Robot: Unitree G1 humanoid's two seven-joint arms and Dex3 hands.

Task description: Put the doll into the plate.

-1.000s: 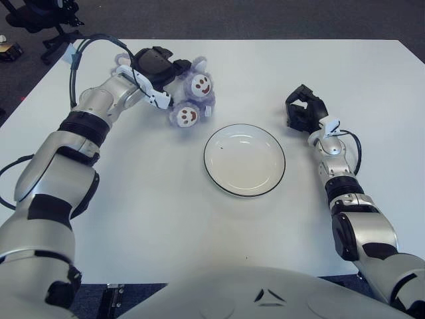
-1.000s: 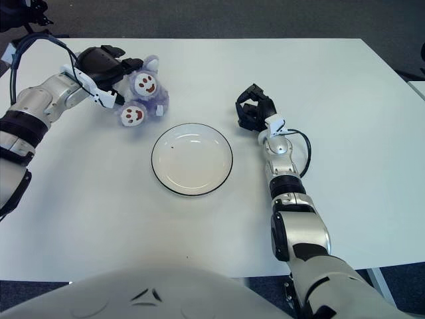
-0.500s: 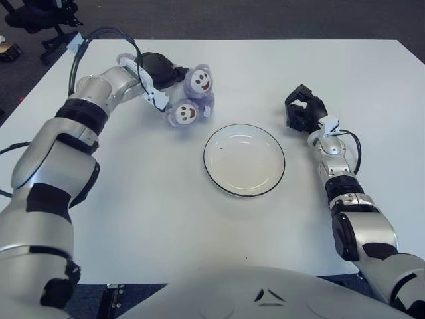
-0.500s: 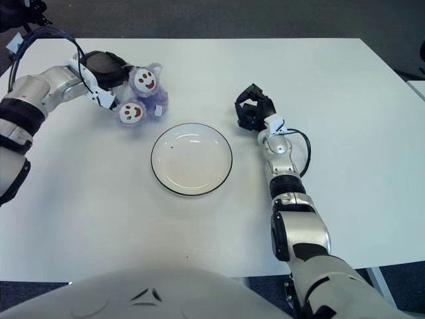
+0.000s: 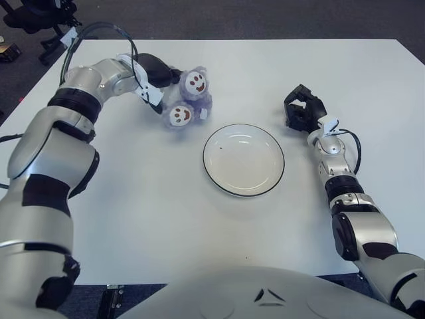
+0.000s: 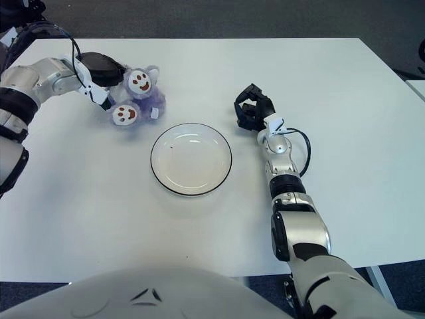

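While left hand reaches around doll, fingers spread, right hand curled empty beside plate

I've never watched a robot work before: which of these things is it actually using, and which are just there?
In use:
- purple doll, at the left hand
- white plate, empty

Just there:
- right hand, right of the plate
- white table
- office chair

Left robot hand wide open

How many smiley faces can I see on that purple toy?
2. One face is on the doll's upper part, the other lower down, nearer the plate. The left robot hand may hide more.
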